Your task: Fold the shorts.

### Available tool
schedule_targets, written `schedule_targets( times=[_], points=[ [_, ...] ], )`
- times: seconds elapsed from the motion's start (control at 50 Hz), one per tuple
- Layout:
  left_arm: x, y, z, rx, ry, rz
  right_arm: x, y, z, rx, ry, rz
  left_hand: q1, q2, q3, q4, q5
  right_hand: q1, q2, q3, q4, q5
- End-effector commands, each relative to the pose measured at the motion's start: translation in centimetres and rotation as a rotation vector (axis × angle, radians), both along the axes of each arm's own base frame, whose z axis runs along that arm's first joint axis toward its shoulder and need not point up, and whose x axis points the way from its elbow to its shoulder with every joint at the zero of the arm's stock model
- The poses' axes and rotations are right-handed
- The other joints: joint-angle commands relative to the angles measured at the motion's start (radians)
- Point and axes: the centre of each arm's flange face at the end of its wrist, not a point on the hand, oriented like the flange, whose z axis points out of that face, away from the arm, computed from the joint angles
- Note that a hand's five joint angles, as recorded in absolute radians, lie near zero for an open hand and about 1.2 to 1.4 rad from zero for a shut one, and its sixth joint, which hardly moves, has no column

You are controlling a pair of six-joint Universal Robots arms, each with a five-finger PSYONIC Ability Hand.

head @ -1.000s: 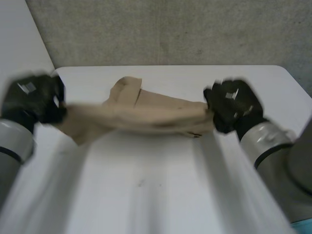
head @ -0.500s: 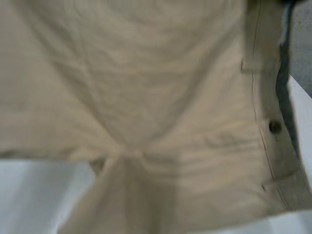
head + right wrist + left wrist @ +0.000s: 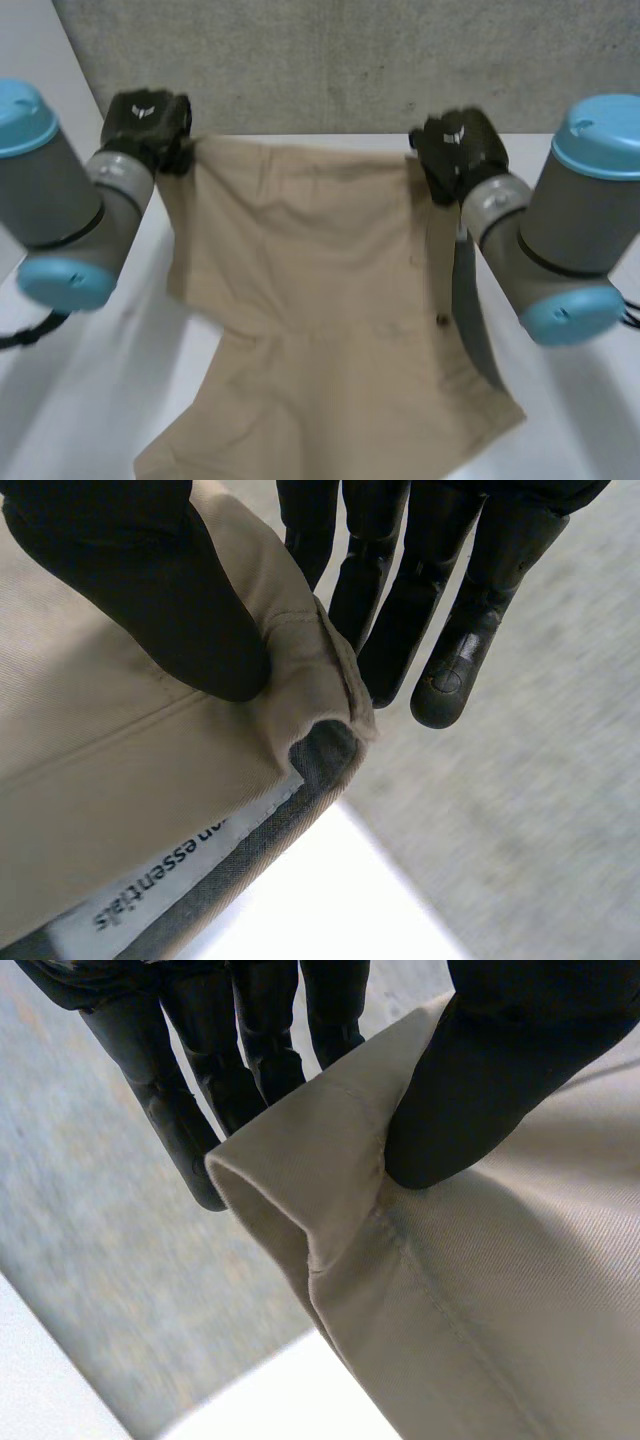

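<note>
Beige shorts [image 3: 300, 300] hang spread out between my two hands above the white table [image 3: 80, 400], their lower part lying on it. My left hand [image 3: 150, 125] pinches one top corner of the shorts [image 3: 420, 1290] between thumb and fingers [image 3: 250, 1050]. At the opposite top corner my right hand [image 3: 455, 150] holds the waistband [image 3: 150, 780] the same way, thumb pressing the cloth against the fingers [image 3: 400, 610]. A white label [image 3: 170, 880] shows inside the waistband. A dark button [image 3: 441, 320] sits on the right edge of the shorts.
A grey wall [image 3: 330, 60] rises behind the table's far edge. Both grey arms with light-blue caps [image 3: 30, 115] [image 3: 605, 125] reach over the table from either side.
The shorts were bunched low between the hands, then swept up close past the camera. Now both hands hold them up near the far edge, spread wide and hanging.
</note>
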Motion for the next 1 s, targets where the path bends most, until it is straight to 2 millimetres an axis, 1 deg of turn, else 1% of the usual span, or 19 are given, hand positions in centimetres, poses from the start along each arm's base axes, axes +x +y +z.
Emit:
schedule_targets(
  times=[0.02, 0.12, 0.14, 0.16, 0.18, 0.2, 0.32, 0.36, 0.42, 0.54, 0.58, 0.6, 0.7, 0.74, 0.8, 0.82, 0.9, 0.94, 1.0],
  points=[
    [-2.6, -5.2, 3.0, -0.25, 0.007, 0.002, 2.4, -5.0, 3.3, -0.249, -0.127, -0.033, 0.266, 0.199, 0.204, 0.201, 0.265, 0.431, 0.228, 0.22, 0.205, 0.227],
    [-4.0, -7.4, 1.7, -0.33, 0.036, -0.01, 3.7, -7.8, 1.3, -0.276, -0.072, -0.049, 0.266, 0.199, 0.204, 0.201, 0.265, 0.431, 0.228, 0.22, 0.205, 0.227],
    [-4.4, -8.0, 1.2, -0.358, 0.044, -0.011, 3.9, -8.7, 0.5, -0.284, -0.039, -0.066, 0.124, 0.057, 0.062, 0.059, 0.123, -0.187, -0.39, -0.398, -0.413, -0.391],
    [-4.7, -8.2, 0.9, -0.368, 0.049, -0.014, 4.0, -9.0, 0.0, -0.283, -0.018, -0.075, -0.244, -0.311, -0.306, -0.309, -0.245, -0.623, -0.827, -0.834, -0.85, -0.827],
    [-4.9, -8.4, 0.5, -0.375, 0.048, -0.017, 4.2, -9.2, -0.4, -0.285, 0.0, -0.085, -0.605, -0.672, -0.667, -0.67, -0.606, -0.791, -0.994, -1.001, -1.017, -0.995],
    [-5.2, -8.5, 0.1, -0.384, 0.047, -0.018, 4.2, -9.5, -0.8, -0.284, 0.018, -0.1, -0.92, -0.987, -0.981, -0.985, -0.921, -0.791, -0.994, -1.001, -1.017, -0.995],
    [-6.0, -8.1, -1.8, -0.375, -0.002, -0.014, 4.1, -9.2, -1.9, -0.232, 0.04, -0.123, -0.956, -1.023, -1.018, -1.021, -0.957, -0.791, -0.994, -1.001, -1.017, -0.995],
    [-6.0, -7.6, -3.1, -0.334, -0.018, -0.02, 3.6, -8.3, -1.5, -0.201, 0.019, -0.116, -0.956, -1.023, -1.018, -1.021, -0.957, -0.791, -0.994, -1.001, -1.017, -0.995],
    [-5.9, -6.8, -3.9, -0.296, -0.033, -0.028, 2.9, -7.1, -0.8, -0.169, -0.003, -0.106, -0.956, -1.023, -1.018, -1.021, -0.957, -0.791, -0.994, -1.001, -1.017, -0.995],
    [-4.4, -2.0, -2.4, -0.21, -0.058, -0.019, 0.9, -3.6, 0.1, -0.085, 0.004, -0.07, -0.949, -1.016, -1.011, -1.014, -0.951, -0.791, -0.994, -1.001, -1.017, -0.995],
    [-3.9, -0.6, -2.2, -0.185, -0.062, -0.014, -0.2, -2.1, -0.3, -0.02, 0.041, -0.047, -0.941, -1.008, -1.002, -1.005, -0.942, -0.791, -0.994, -1.001, -1.017, -0.995],
    [-3.5, 1.2, -1.9, -0.153, -0.068, -0.017, -0.7, -1.7, -0.6, 0.004, 0.054, -0.04, -0.923, -0.99, -0.985, -0.988, -0.924, -0.791, -0.994, -1.001, -1.017, -0.995],
    [-2.4, 6.1, -1.8, -0.038, -0.078, -0.048, -3.6, -0.1, -2.5, 0.156, 0.118, -0.013, -0.888, -0.955, -0.949, -0.953, -0.889, -0.791, -0.994, -1.001, -1.017, -0.995],
    [-1.3, 9.9, -1.8, 0.051, -0.06, -0.08, -4.9, 0.4, -3.6, 0.224, 0.136, -0.005, -0.847, -0.914, -0.908, -0.912, -0.848, -0.791, -0.994, -1.001, -1.017, -0.995],
    [-0.6, 12.7, -2.0, 0.125, -0.025, -0.104, -6.2, 0.4, -4.6, 0.284, 0.147, -0.006, -0.762, -0.829, -0.823, -0.827, -0.763, -0.672, -0.875, -0.883, -0.898, -0.876],
    [-0.1, 14.4, -2.2, 0.175, 0.006, -0.116, -7.0, 0.3, -5.4, 0.318, 0.152, -0.003, -0.706, -0.773, -0.768, -0.771, -0.707, -0.596, -0.8, -0.807, -0.823, -0.8],
    [1.1, 17.6, -3.5, 0.331, 0.07, -0.127, -8.5, 0.1, -6.7, 0.371, 0.151, 0.026, -0.568, -0.635, -0.63, -0.633, -0.569, -0.434, -0.638, -0.645, -0.661, -0.638],
    [1.3, 18.2, -3.8, 0.364, 0.079, -0.128, -8.8, 0.1, -7.1, 0.379, 0.155, 0.051, -0.568, -0.635, -0.629, -0.632, -0.569, -0.422, -0.626, -0.633, -0.649, -0.626],
    [1.8, 20.5, -5.7, 0.513, 0.085, -0.128, -9.2, -0.1, -8.0, 0.393, 0.166, 0.102, -0.568, -0.635, -0.629, -0.632, -0.569, -0.411, -0.614, -0.621, -0.637, -0.614]
  ],
)
